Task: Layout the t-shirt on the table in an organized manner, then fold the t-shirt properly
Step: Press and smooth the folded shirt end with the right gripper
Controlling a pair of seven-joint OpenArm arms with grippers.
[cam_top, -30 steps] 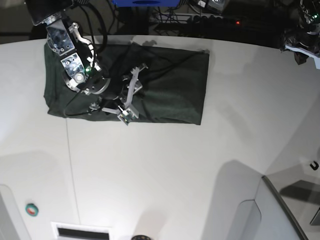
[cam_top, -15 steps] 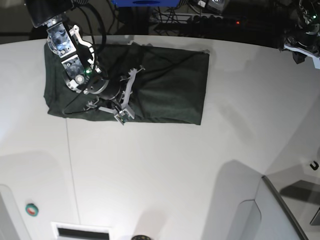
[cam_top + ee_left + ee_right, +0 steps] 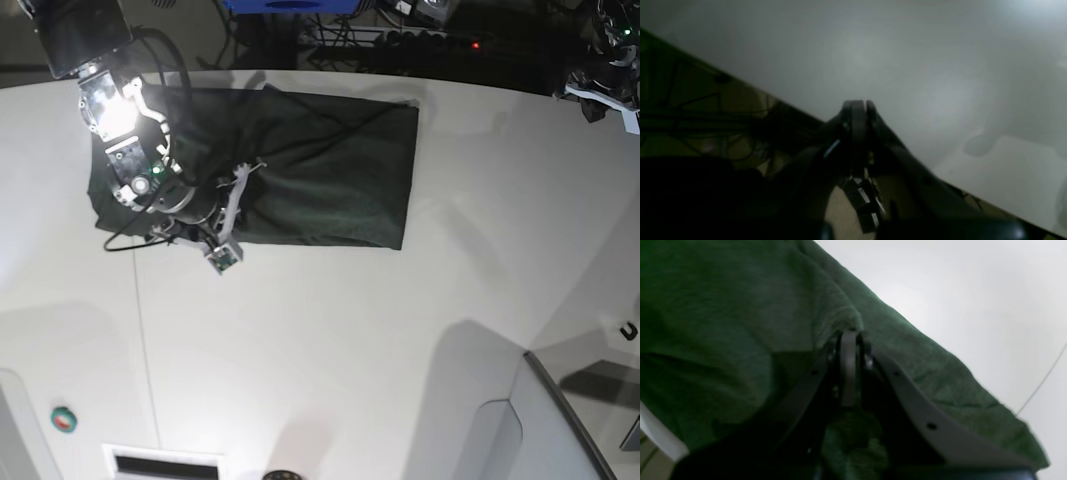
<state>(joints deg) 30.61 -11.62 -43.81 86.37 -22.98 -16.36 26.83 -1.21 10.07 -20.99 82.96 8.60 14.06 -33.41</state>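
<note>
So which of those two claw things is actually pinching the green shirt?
The right gripper, at the base view's left: its jaws are shut on a fold of the t-shirt. The left gripper is shut on nothing, off by the table edge.

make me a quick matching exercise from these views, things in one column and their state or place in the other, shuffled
Things:
1. t-shirt
2. right gripper
3. left gripper
4. table

States or places:
A. shut on nothing, out by the table's edge
B. glossy white, thin dark seam line
C. dark green, lying in a rough rectangle
D. shut on the shirt's edge

Pairs: 1-C, 2-D, 3-A, 4-B
</note>
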